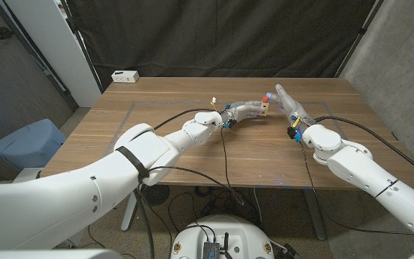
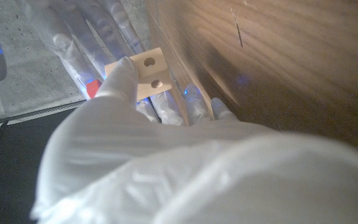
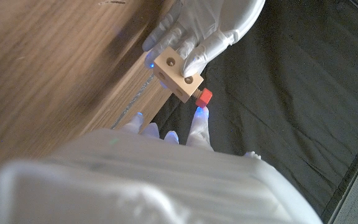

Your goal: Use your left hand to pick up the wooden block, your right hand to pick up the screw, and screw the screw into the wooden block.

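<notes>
My left hand (image 1: 241,111) holds the small wooden block (image 1: 264,108) above the table's middle, pinched between thumb and fingers. In the left wrist view the block (image 2: 146,71) shows two holes. A screw with a red head (image 3: 204,97) sticks out of one face of the block (image 3: 178,73). My right hand (image 1: 290,104) reaches toward the block with its fingers stretched out and apart. One of its fingertips (image 3: 197,116) is at the red head; I see no thumb against the screw. The same red head (image 2: 92,89) shows beyond the left thumb.
The wooden table (image 1: 164,115) has bare room on its left half and along the front. A small white box (image 1: 125,75) sits at the far left corner. Black cables (image 1: 225,155) trail from both wrists over the front edge.
</notes>
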Tool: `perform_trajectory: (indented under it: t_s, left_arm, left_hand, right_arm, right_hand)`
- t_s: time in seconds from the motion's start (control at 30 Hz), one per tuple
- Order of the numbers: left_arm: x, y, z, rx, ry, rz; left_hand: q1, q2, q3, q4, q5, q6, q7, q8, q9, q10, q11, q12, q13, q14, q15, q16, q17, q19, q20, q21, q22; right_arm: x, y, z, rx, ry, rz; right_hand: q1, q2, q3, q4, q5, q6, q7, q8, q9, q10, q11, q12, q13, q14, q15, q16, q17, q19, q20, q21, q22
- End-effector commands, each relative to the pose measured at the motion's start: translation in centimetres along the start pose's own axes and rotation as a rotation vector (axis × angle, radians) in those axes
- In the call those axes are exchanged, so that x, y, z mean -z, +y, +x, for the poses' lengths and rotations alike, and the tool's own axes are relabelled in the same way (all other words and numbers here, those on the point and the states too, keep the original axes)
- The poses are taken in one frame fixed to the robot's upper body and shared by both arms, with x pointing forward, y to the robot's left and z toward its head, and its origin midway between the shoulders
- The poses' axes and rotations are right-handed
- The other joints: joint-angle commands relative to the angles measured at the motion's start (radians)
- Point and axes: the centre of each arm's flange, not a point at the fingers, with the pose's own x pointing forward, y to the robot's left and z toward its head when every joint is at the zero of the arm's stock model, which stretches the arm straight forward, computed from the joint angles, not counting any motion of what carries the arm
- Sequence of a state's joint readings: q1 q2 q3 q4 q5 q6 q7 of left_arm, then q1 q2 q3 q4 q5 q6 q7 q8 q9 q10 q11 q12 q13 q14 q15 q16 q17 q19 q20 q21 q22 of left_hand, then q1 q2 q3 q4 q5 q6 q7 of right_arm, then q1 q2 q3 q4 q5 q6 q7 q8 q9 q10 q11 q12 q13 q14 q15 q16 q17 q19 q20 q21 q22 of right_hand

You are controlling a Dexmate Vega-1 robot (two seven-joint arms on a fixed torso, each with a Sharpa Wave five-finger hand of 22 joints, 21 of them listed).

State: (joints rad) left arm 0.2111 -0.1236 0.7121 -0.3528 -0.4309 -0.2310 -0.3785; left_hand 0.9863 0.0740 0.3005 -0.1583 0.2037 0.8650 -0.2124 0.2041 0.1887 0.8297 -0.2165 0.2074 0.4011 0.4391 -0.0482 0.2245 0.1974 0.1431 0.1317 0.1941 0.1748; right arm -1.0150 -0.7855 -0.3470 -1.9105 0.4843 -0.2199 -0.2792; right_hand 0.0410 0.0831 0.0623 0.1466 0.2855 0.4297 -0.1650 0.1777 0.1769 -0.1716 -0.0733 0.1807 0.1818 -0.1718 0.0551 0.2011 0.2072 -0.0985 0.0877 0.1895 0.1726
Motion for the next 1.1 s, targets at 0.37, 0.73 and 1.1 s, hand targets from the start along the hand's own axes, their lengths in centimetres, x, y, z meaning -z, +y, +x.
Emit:
perform_trajectory:
  t_s: [0.37, 0.73, 1.1]
  left_arm:
    - [-0.1, -0.1, 0.3, -0.015, 0.024, 0.001]
    - [0.0, -0.1, 0.3, -0.015, 0.023, 0.001]
    - [0.1, -0.2, 0.3, -0.013, 0.021, 0.002]
  left_hand:
    - [-0.002, 0.009, 0.002, 0.006, 0.004, 0.043, 0.035, 0.008, 0.004, 0.006, -0.001, 0.003, 0.005, 0.009, -0.054, 0.004, 0.004, 0.007, -0.004, 0.007, 0.005]
    - [-0.001, 0.008, 0.002, 0.005, 0.004, 0.046, 0.032, 0.009, 0.004, 0.007, -0.001, 0.003, 0.005, 0.009, -0.056, 0.004, 0.004, 0.007, -0.004, 0.007, 0.005]
    - [0.0, 0.008, 0.002, 0.005, 0.004, 0.044, 0.033, 0.008, 0.004, 0.008, 0.0, 0.004, 0.005, 0.01, -0.053, 0.005, 0.004, 0.007, -0.004, 0.007, 0.005]
  right_arm:
    - [0.3, 0.2, 0.6, -0.01, 0.008, -0.004]
    - [0.0, -0.3, 0.4, 0.014, -0.004, -0.002]
    - [-0.2, -0.9, 0.4, 0.031, -0.01, -0.001]
  right_hand:
    - [-0.013, 0.022, -0.001, 0.009, 0.005, 0.015, 0.004, 0.008, -0.001, -0.103, -0.002, 0.003, 0.0, -0.167, 0.002, 0.002, 0.002, -0.008, -0.006, -0.001, 0.0]
    - [-0.014, 0.024, -0.001, 0.009, 0.005, 0.018, 0.003, 0.009, 0.0, -0.099, -0.003, 0.006, 0.0, -0.165, 0.001, 0.003, 0.002, -0.008, -0.006, 0.0, 0.0]
    - [-0.014, 0.025, -0.001, 0.009, 0.006, 0.019, 0.003, 0.009, 0.0, -0.096, 0.001, 0.008, 0.0, -0.161, 0.003, 0.005, 0.002, -0.006, -0.006, 0.002, 0.0]
